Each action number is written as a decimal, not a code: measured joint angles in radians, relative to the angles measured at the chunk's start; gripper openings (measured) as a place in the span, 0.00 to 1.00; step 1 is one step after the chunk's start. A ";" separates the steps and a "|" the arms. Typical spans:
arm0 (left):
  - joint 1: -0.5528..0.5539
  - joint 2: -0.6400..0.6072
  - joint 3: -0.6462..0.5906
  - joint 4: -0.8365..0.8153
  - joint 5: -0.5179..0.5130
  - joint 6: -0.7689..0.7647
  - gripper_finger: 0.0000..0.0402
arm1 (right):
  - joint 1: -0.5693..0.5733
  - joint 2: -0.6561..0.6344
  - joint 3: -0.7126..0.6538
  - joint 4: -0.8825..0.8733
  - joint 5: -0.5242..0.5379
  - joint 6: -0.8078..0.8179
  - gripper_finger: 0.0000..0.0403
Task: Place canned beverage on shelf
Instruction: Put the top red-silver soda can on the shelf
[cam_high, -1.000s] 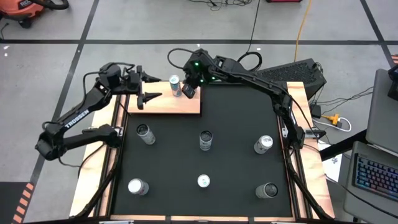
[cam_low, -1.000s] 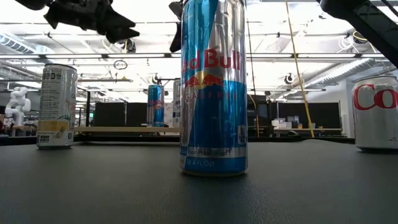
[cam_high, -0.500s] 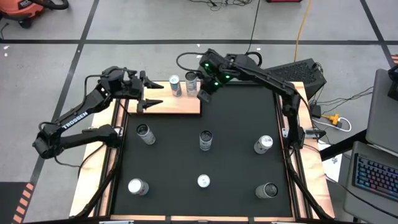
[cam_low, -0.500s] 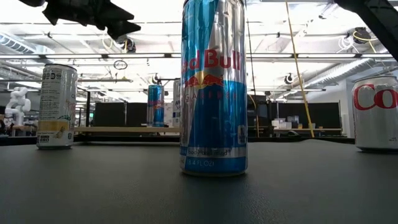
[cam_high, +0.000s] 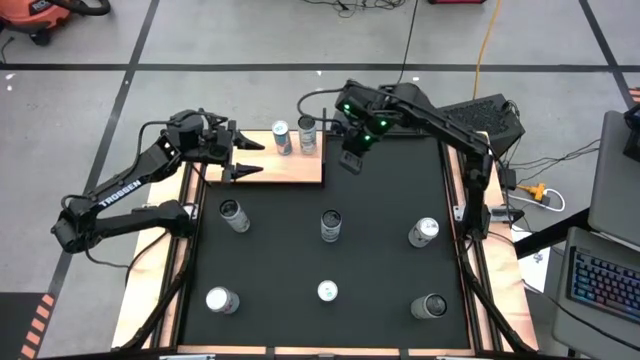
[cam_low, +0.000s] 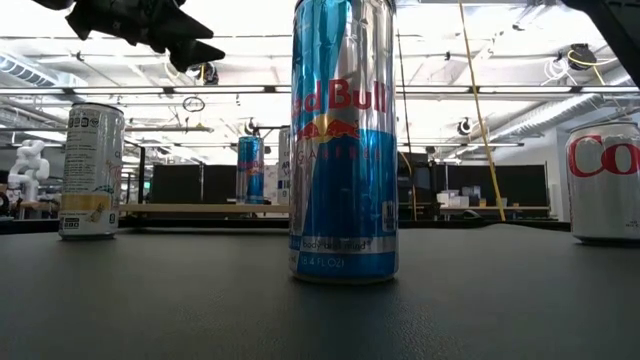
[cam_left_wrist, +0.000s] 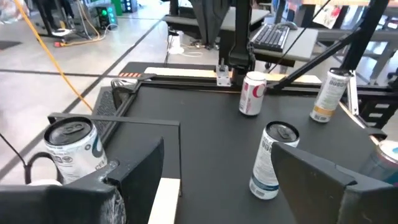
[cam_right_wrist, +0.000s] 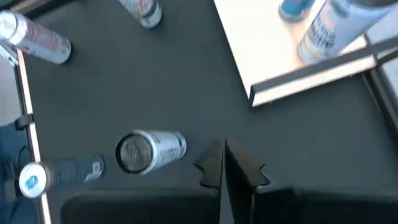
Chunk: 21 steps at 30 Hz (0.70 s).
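High view first: the worktop (cam_high: 390, 300) is a big black mat, with six cans scattered over it. Up at 11 o'clock sits the shelf (cam_high: 270, 170), a light-wood board, and two cans already stand along its far edge, one nearer the middle (cam_high: 282, 137) and one nearer the right end (cam_high: 308, 132).

Left arm hangs over the shelf's left end around 10 o'clock. Its left claw (cam_high: 243, 158) is spread wide with nothing between the fingers.

Right arm reaches in from 1 o'clock, and the right claw (cam_high: 351, 161) is just off the shelf's right edge, over the mat. Its fingers are pinched fully together, holding nothing, which the right wrist view shows nicely (cam_right_wrist: 225, 163).

My read: we're between cans, so one placement looks done and a new pick comes next. Closest candidates are the can at 9 o'clock (cam_high: 234, 213) and the one dead centre (cam_high: 331, 225). The next move calls for an opened claw dropping over a can, lifting it, and setting it on free board without bumping the two already there.
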 joint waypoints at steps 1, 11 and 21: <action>-0.002 0.000 0.000 -0.001 0.000 -0.001 0.75 | 0.002 0.002 0.000 -0.012 0.000 -0.006 0.00; -0.002 0.000 0.000 0.000 -0.011 0.000 0.75 | 0.061 0.004 0.000 -0.038 -0.001 -0.080 0.19; -0.002 0.000 0.000 0.000 -0.011 0.001 0.75 | 0.140 0.004 0.000 -0.076 -0.002 -0.024 0.54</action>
